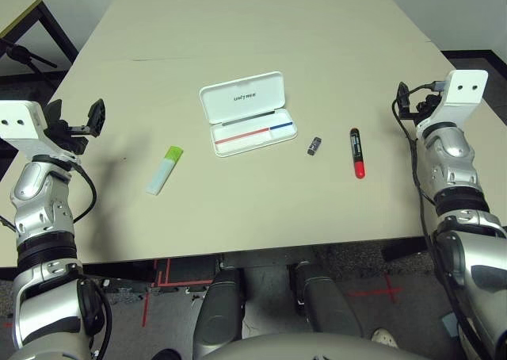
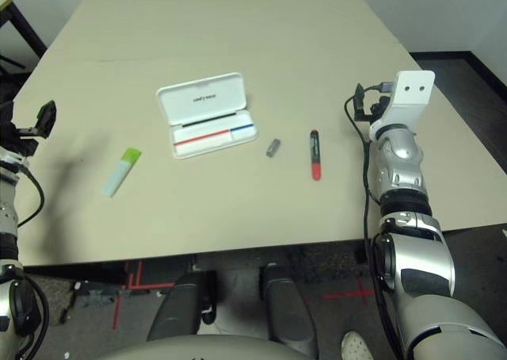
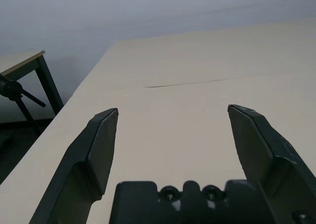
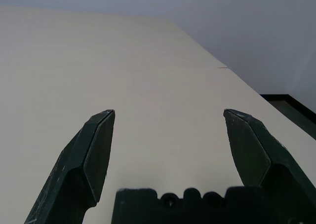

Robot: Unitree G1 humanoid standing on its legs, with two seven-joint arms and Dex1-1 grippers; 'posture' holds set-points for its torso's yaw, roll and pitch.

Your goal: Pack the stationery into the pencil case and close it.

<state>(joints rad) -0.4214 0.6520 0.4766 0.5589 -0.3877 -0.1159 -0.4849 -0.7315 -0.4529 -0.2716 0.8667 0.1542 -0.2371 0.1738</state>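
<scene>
Three loose items are laid on the table (image 1: 317,51) around the open case (image 1: 247,112). The highlighter (image 1: 164,170) lies left of it, green cap toward the far side, long axis tilted slightly right. The stub (image 1: 314,145) sits just right of the case; further right, the marker (image 1: 357,152) runs near to far, red cap nearest the robot. A red-and-blue pencil (image 1: 253,134) rests lengthwise in the case's tray. Both the left claw (image 1: 79,122) and right claw (image 4: 168,150) are held wide apart and empty, well clear at the table's sides.
</scene>
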